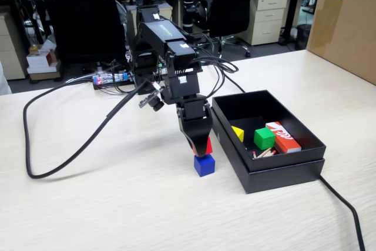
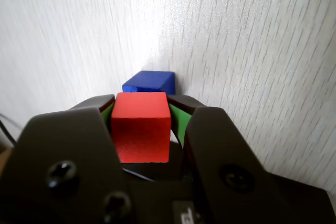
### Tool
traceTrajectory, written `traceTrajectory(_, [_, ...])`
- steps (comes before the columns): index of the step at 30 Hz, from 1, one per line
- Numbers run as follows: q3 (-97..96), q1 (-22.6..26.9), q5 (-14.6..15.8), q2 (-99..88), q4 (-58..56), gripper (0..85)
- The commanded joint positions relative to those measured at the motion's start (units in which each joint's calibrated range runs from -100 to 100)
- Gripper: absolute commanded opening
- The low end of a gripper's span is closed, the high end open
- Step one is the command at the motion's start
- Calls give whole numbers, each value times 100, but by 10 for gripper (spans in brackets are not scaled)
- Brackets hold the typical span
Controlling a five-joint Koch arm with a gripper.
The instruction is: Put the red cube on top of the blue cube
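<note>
Step in hand: carrying and placing. The claw [image 1: 200, 145] is clamped on the red cube [image 2: 140, 126], one jaw on each side face as the wrist view shows, with green pads against the cube. Red cube: held just above the blue cube [image 1: 204, 164], its lower edge at or very near the blue top in the fixed view; whether the two touch cannot be told. Blue cube: standing flat on the table [image 1: 117, 204], in the middle part, just beside the near left corner of the black box [image 1: 282, 171]. Alignment: in the wrist view the blue cube [image 2: 149, 82] shows beyond the red one and slightly off to one side, so the red cube appears not quite centred over it. Next move, as a judgement: a small sideways correction, a short descent until the faces meet squarely, then parting the jaws without dragging the cube, and a straight lift away. Risk: an off-centre release could tip the red cube off, or the jaws could nudge the blue one. Other items: black box holding a yellow block [image 1: 238, 133], a green cube [image 1: 264, 138], a red-orange carton with white lettering [image 1: 283, 136] and some thin sticks; a black cable [image 1: 64, 160] looping across the left part of the table; a cardboard carton [image 1: 346, 22] at the far right edge. Obstruction: the box wall stands close to the claw on its right in the fixed view; otherwise nothing near the stack.
</note>
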Motion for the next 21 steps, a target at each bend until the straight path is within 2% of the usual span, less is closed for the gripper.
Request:
traceTrajectory(1, [169, -10, -10, -251, 224, 9])
traceTrajectory(3, [169, 0, -10, -251, 267, 16])
traceTrajectory(5, [133, 10, -15, -251, 285, 133])
traceTrajectory(12, [97, 24, -20, -251, 285, 245])
traceTrajectory(21, [169, 15, 0, -401, 285, 246])
